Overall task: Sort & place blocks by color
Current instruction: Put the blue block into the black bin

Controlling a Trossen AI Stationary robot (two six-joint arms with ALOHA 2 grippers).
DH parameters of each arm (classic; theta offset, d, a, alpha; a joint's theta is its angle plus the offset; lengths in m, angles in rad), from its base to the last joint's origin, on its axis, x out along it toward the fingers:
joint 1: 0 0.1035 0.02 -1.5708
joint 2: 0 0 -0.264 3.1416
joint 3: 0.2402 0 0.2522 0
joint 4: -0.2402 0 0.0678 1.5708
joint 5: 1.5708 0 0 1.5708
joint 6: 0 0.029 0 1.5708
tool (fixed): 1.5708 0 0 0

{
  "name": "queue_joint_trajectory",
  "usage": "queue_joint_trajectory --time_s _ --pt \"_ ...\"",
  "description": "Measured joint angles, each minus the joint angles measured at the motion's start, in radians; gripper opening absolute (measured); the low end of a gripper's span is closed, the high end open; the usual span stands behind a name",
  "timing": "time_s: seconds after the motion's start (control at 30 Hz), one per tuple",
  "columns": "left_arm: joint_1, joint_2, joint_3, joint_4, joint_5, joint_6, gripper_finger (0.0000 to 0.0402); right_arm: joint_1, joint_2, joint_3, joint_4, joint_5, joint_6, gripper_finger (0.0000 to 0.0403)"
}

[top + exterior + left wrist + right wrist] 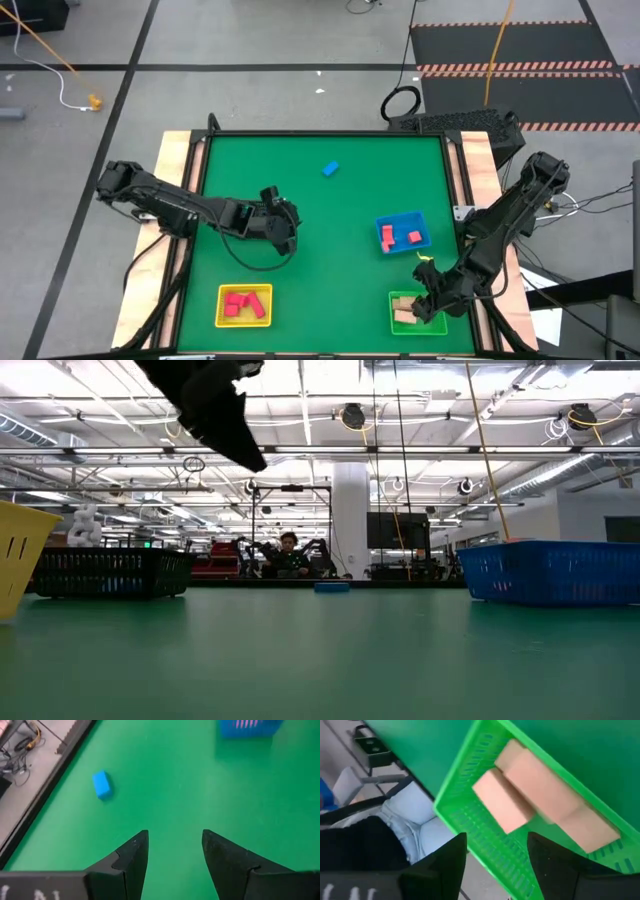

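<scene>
Directly beneath the open right claw [495, 857], cream blocks [540, 795] lie in the green tray [470, 815].

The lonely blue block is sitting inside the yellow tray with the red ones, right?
No. The blue block lies by itself on the bare green table, far from the yellow tray, which holds only red blocks. The high view shows it.

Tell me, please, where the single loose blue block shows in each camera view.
High view: blue block lies on the green table, far from the trays.
Low view: far away, at centre.
Left wrist view: ahead of the open left gripper, at.
Right wrist view: not in it.
Shared landmark: blue tray.
</scene>
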Motion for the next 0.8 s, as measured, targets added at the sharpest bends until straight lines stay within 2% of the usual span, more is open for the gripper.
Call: queue_joint_trajectory --time_s 0.13,0.4,0.6,0.8 --pt "0.031 0.0 0.0 0.113 0.0 0.045 0.0189 0.0 -0.033 0.0 0.001 0.066 -0.078 0.0203" --pt "0.114 0.027 0.001 0.297 -0.001 0.015 0.0189 -0.003 -0.132 0.0 0.047 0.385 -0.41 0.0203" --pt "0.194 0.17 0.001 0.438 -0.001 0.021 0.0189 -0.042 -0.2 0.0 0.025 0.583 -0.708 0.0203" --pt "0.292 0.317 0.0 0.598 0.0 -0.006 0.0189 -0.103 -0.256 0.0 0.015 0.701 -0.953 0.0203"
